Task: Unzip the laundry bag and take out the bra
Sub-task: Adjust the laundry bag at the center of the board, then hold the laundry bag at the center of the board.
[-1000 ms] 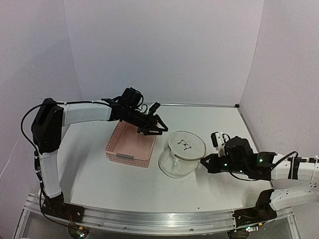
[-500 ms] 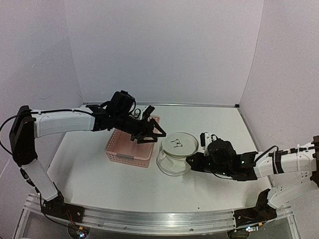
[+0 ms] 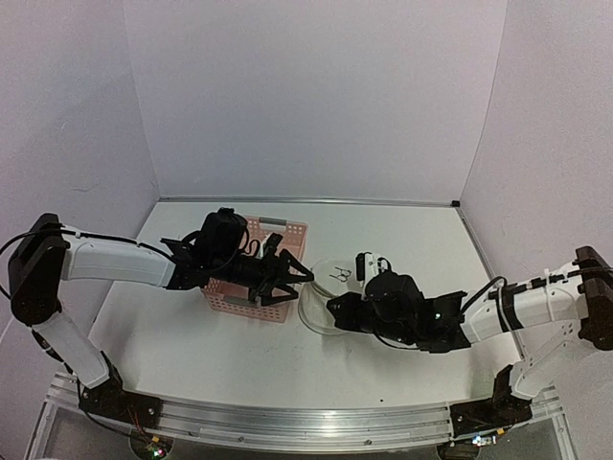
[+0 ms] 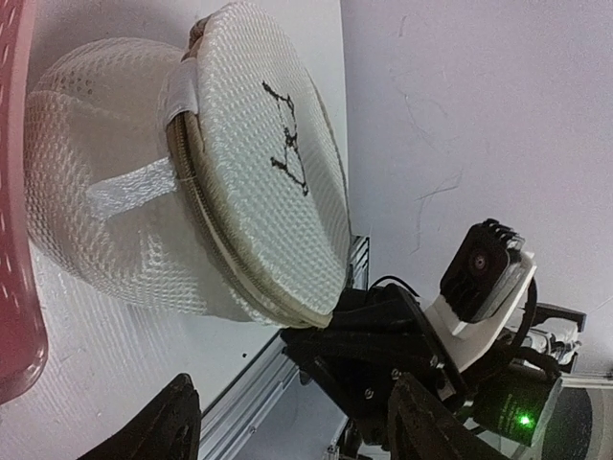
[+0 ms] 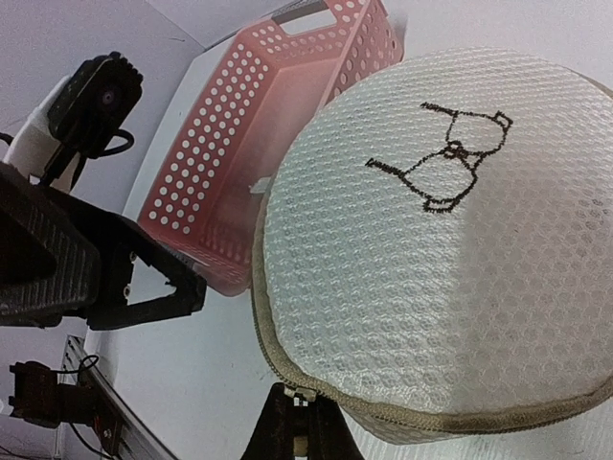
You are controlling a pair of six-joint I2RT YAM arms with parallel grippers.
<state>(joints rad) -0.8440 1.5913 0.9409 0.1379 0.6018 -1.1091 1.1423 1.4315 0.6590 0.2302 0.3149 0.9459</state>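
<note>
Top external view: the laundry bag (image 3: 328,284) sits just beyond the fingertips of the left gripper (image 3: 295,281), whose fingers are spread wide and hold nothing. The bag also presses against the tip of the right gripper (image 3: 335,309), and that arm covers the bag's near side. The pink basket (image 3: 287,228) lies under and behind the left gripper, partly masked by it. The right wrist view shows the right gripper's fingers pressed together at the bag's zipper (image 5: 402,417); whether they pinch a pull tab cannot be made out. Nothing inside the bag can be made out through the white mesh. The round face carries a small black drawing (image 5: 445,158) of a bra outline. The bag stands as a drum with its axis upright and the drawn face on top, and the zipper runs around just under that upper hoop
</note>
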